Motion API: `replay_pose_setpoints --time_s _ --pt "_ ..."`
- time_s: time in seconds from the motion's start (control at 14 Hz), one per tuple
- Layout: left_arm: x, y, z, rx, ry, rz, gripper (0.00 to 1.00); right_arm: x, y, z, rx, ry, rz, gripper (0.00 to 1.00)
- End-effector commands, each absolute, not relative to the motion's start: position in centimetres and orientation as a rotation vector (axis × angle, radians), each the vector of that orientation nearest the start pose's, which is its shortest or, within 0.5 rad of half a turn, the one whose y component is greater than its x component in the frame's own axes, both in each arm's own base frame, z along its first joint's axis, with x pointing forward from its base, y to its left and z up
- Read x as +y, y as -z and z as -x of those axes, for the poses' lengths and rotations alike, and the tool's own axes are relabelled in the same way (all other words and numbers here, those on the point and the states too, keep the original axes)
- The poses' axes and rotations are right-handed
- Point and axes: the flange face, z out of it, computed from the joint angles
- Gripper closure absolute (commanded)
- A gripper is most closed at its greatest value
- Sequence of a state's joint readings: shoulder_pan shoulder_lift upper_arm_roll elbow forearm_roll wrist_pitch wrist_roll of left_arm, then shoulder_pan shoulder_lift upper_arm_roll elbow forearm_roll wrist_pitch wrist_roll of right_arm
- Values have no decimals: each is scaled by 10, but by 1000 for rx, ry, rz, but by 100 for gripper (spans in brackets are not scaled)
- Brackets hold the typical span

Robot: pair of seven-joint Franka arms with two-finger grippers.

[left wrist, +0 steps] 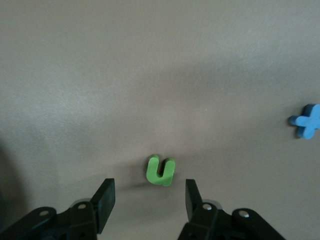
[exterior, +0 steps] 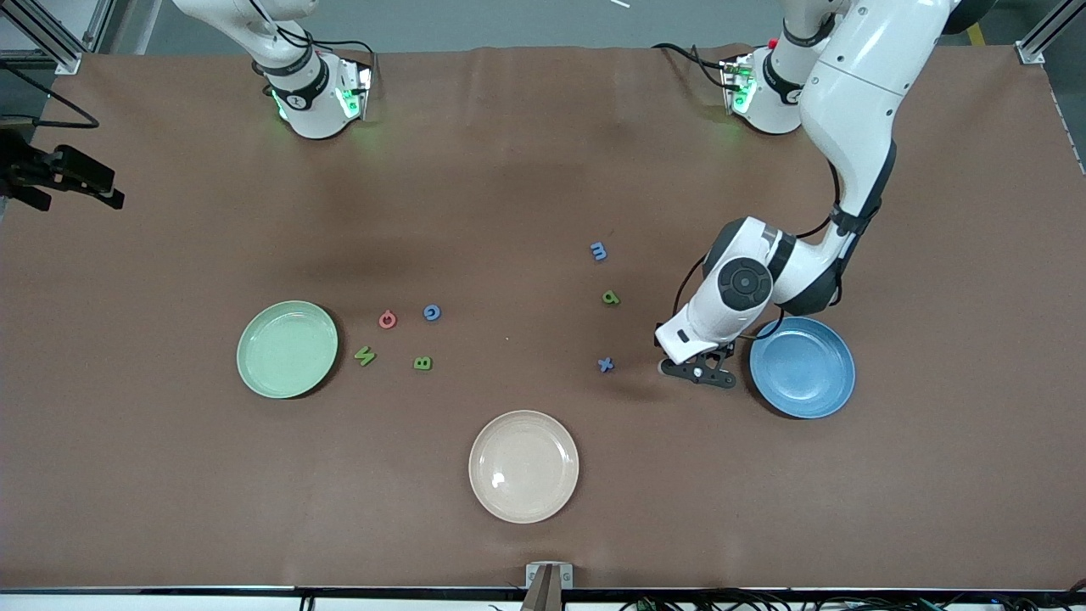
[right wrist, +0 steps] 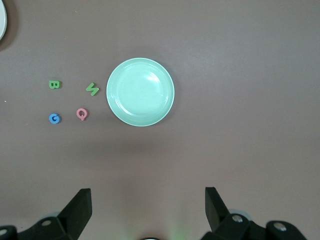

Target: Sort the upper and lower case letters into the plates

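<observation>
Two plates are being shown on the brown bench [exterior: 543,170]: the mint green plate [exterior: 288,349] toward the right arm's end and the blue plate [exterior: 803,367] toward the left arm's end. A cream plate [exterior: 523,466] is lying between them, nearer to the front camera.

The left end effector [exterior: 698,371] is being held low over the bench just beside the blue plate, on the side toward the blue x [exterior: 605,365]. Its fingers [left wrist: 104,202] are closing, with nothing between them. In the left wrist view a green u [left wrist: 161,170] is lying on the bench just ahead of the open fingers, apart from both, and the blue x is seen well to one side.

The blue m [exterior: 598,250] and green p [exterior: 611,298] are lying farther from the front camera than the x. A red Q [exterior: 387,319], blue G [exterior: 432,312], green N [exterior: 365,355] and green B [exterior: 422,363] are grouped beside the mint green plate.

The right end effector [right wrist: 148,210] is being held high above the bench, fingers wide apart and empty, with the mint green plate [right wrist: 141,92] below its camera. No letter is lying in either plate.
</observation>
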State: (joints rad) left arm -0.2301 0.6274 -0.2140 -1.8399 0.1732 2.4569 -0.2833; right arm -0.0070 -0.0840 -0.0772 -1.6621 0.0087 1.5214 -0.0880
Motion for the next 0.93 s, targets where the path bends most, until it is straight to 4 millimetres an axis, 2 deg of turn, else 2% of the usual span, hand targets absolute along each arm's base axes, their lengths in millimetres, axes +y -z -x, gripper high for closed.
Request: replay_pose_setpoints --time_s 0.0,0.07,0.21,0.28,0.43,0.5,0.57,0.71,0.78,0.85 --pt "-271 -187 -589 429 28 3119 43 -50 -598 -545 7 -141 3130 0" --pt "-271 -184 -589 429 30 3122 46 -53 -587 -559 2 -119 3141 0" --pt "-273 -182 -591 430 62 3133 46 -54 -529 -597 -5 -144 3149 0" --pt "-273 -180 -592 430 70 3137 48 -53 -508 -611 -15 -155 3157 0" --pt "-275 -176 -593 432 87 3145 53 -42 -494 -619 13 -106 3140 0" --pt "-274 -174 -593 429 82 3145 53 -23 -483 -626 93 -97 3115 0" --pt "-274 -174 -593 427 82 3145 61 -7 -474 -632 222 -85 3088 0" --pt "-273 -175 -594 422 85 3146 90 43 -444 -643 404 -100 3079 0" --pt "-270 -177 -596 403 90 3148 99 63 -423 -649 497 -107 3072 0" --pt "-263 -184 -600 379 98 3149 99 85 -402 -654 544 -106 3069 0"
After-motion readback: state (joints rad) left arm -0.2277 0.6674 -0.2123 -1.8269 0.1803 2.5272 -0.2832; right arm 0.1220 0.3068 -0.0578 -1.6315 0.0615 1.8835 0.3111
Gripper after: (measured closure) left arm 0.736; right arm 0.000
